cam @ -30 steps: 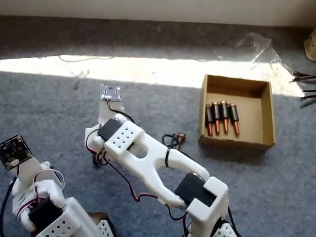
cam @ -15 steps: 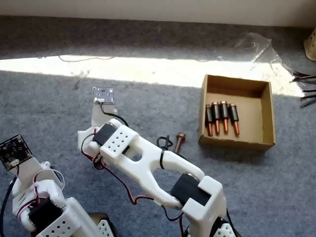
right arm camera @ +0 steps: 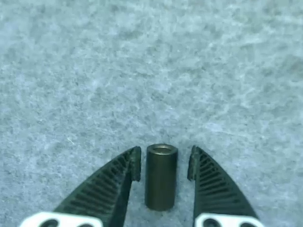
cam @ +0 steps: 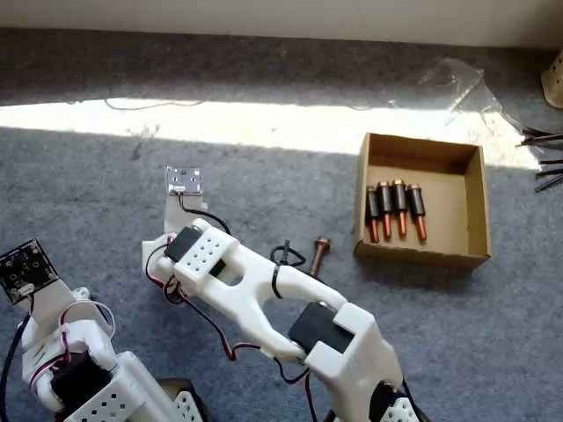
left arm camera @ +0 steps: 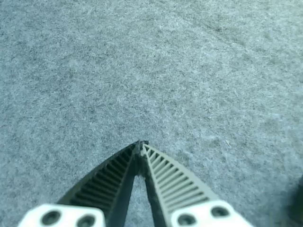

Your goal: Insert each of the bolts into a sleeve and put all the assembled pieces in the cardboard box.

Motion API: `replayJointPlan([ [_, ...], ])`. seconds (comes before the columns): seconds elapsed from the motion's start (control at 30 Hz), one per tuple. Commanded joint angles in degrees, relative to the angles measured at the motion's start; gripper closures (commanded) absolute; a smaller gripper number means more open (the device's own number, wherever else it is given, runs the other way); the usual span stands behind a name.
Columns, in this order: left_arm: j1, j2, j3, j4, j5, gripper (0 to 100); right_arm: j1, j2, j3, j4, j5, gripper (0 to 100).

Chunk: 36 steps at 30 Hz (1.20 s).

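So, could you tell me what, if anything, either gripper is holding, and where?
Nothing is held. The right gripper straddles the sleeve, open, with a gap on each side; the left gripper is shut and empty.

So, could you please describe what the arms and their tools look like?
The arms are white printed shells with dotted hole panels, black servo blocks, red and black cables and a black tie. The left tool and right tool have dark, ribbed, tapering fingers on white bases with screw holes.
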Motion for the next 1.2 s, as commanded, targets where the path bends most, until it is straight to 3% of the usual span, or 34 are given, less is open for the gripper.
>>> replayJointPlan([
  [0.0,0.84,-0.66,-1.89,0.26,0.62,99,-0.57,-1.01,-2.42,-1.01,-0.62,84.9],
  [0.23,0.66,-0.66,-1.89,0.26,0.62,99,-1.54,-1.1,-2.33,-0.92,-7.47,85.1],
  [0.4,0.66,-0.66,-1.89,0.26,0.62,99,-3.38,-1.01,-2.51,2.24,-8.18,85.2],
  [0.6,0.66,-0.66,-1.89,0.26,0.62,99,-3.12,-1.01,-2.42,3.65,-7.82,96.5],
  [1.0,0.84,-0.66,-1.71,0.26,0.53,99,-1.36,-0.92,-2.33,3.65,-7.74,87.1],
  [1.17,0.92,-0.66,-1.71,0.26,0.53,99,-0.48,-0.92,-2.33,3.91,-7.65,97.1],
])
